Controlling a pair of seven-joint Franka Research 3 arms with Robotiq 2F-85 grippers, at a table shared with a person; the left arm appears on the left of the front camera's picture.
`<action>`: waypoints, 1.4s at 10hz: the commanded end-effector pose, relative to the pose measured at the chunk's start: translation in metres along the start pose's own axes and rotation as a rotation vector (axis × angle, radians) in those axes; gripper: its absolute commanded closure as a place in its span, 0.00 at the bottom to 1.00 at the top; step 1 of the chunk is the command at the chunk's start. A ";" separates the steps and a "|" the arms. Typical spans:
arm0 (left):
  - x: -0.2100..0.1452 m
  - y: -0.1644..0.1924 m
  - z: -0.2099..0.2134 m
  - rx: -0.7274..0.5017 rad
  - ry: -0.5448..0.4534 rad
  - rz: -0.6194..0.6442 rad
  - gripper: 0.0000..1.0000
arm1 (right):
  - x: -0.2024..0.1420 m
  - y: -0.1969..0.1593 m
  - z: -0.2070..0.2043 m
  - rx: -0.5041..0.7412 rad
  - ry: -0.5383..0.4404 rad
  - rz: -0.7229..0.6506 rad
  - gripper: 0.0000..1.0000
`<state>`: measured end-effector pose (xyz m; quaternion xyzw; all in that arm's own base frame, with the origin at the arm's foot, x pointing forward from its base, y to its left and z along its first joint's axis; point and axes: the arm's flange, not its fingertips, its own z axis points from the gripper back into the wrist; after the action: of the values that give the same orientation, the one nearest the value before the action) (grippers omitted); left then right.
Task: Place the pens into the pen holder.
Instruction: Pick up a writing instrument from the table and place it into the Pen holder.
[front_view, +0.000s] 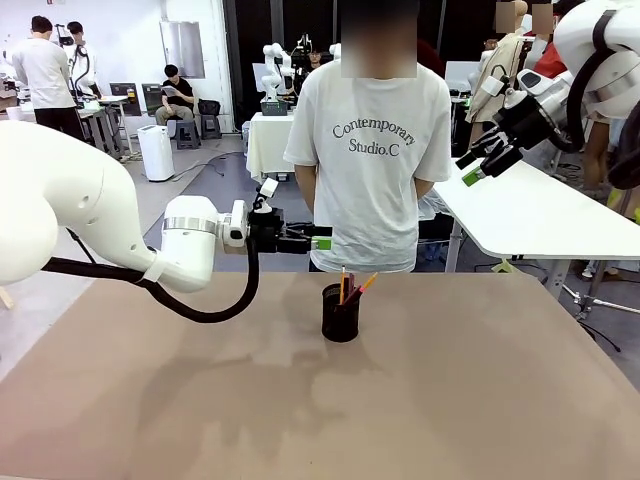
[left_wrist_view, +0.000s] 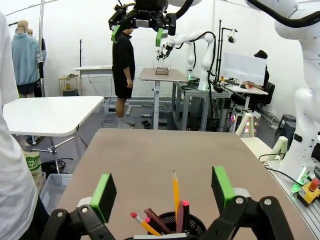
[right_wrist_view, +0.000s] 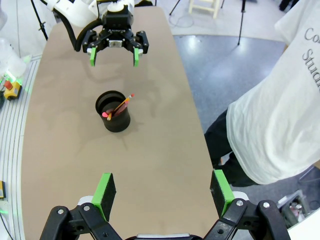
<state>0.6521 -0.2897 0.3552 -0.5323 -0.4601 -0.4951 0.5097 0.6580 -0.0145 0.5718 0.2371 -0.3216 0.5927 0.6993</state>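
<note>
With our left gripper (left_wrist_view: 162, 192) open just above the cup (front_view: 340, 314) holding the pens (front_view: 348, 288), and our right gripper (front_view: 482, 158) open well above it, a careless retreat could tip it.
</note>
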 end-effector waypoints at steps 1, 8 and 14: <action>0.000 0.000 0.001 -0.005 -0.004 -0.020 0.00 | 0.002 0.000 0.001 -0.010 0.006 0.016 0.00; 0.057 0.002 0.070 -0.148 0.300 -0.121 0.00 | 0.002 0.000 0.001 -0.010 0.006 0.016 0.00; 0.107 0.006 0.116 -0.151 0.600 -0.196 0.00 | 0.002 0.000 0.001 -0.010 0.006 0.016 0.00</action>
<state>0.6713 -0.1786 0.4549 -0.3771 -0.3181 -0.6959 0.5219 0.6581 -0.0146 0.5718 0.2371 -0.3217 0.5926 0.6994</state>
